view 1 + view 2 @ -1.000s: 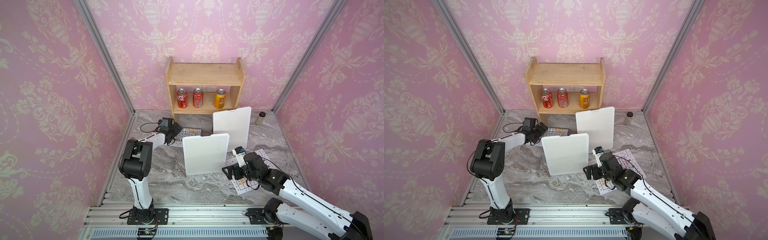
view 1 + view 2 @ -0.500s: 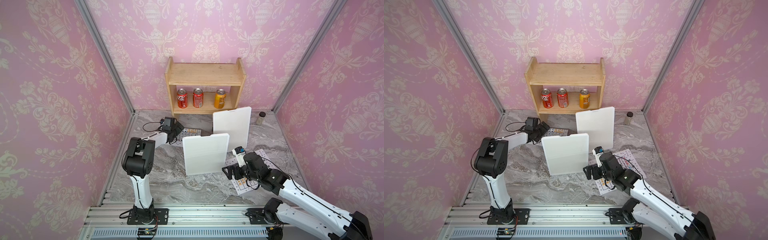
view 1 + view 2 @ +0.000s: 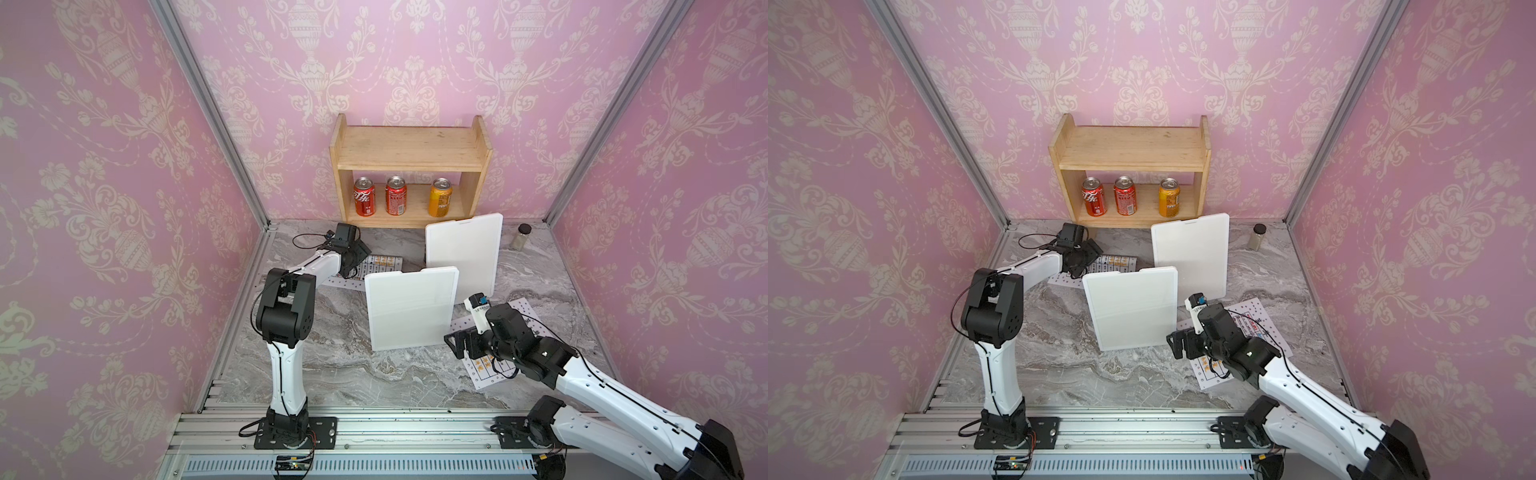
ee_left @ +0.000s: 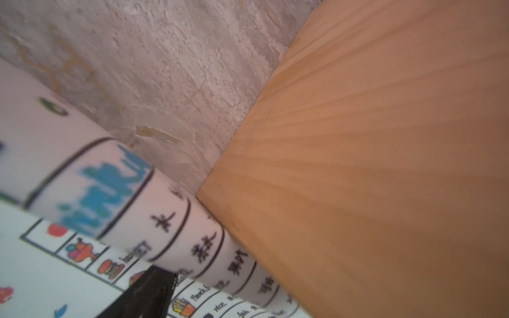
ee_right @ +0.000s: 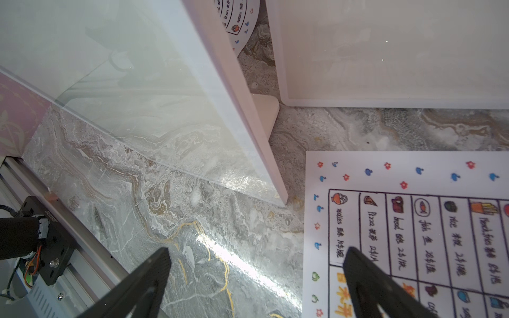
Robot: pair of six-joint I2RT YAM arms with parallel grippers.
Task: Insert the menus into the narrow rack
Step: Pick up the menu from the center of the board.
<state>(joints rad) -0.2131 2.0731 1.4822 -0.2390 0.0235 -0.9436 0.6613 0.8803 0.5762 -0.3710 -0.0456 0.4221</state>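
Two menus lie on the desk [image 3: 332, 374], neither yet in the rack. In both top views the far menu [image 3: 384, 262] lies at the foot of the wooden shelf [image 3: 409, 149], with the left gripper [image 3: 353, 259] down on it. The near menu [image 3: 484, 368] lies flat just beside the front white panel [image 3: 411, 309], partly under the right gripper [image 3: 457, 347]. (We take this panel and the back panel [image 3: 463, 249] for the rack; no slot shows.)

In the left wrist view the far menu [image 4: 176, 239] curls up against the shelf's side [image 4: 358, 165]. Only one dark finger [image 4: 143, 294] shows over the sheet, so we cannot tell whether this gripper is released or clenched.

In the right wrist view the right gripper [image 5: 256, 250] stands released and holds nothing: one finger is over bare desk, the other over the near menu [image 5: 413, 220], so the sheet's edge runs between them.

We judge the step in hand to be the pickup. Thin paper flat on stone offers nothing to pinch, so we would press lightly, drag the edge until it buckles, then clench on the raised fold slowly, without creasing it.
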